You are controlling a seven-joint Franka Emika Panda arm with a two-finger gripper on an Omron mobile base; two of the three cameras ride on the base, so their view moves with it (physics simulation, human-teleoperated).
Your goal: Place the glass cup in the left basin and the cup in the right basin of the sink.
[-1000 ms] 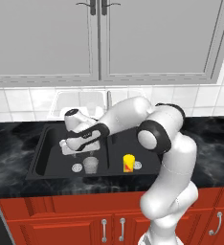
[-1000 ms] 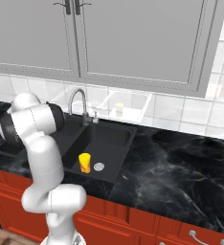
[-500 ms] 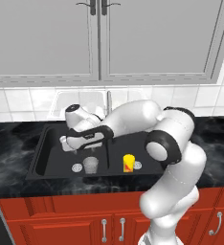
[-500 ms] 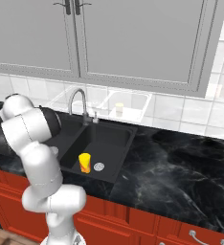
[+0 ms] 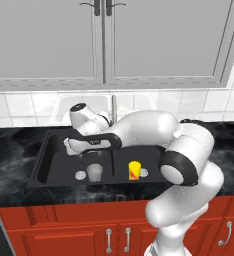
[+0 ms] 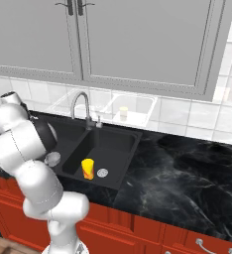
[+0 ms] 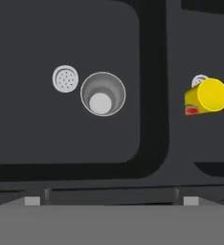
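two cups in their basins, glass cup (image 7: 103, 94) below the spread hand (image 5: 72, 146), yellow cup (image 7: 206, 97) beside

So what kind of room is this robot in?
It looks like a kitchen. There's a black sink with two bowls and a curved tap, set into a dark marble-look counter. Grey cupboards hang above it, and red cupboards sit underneath.
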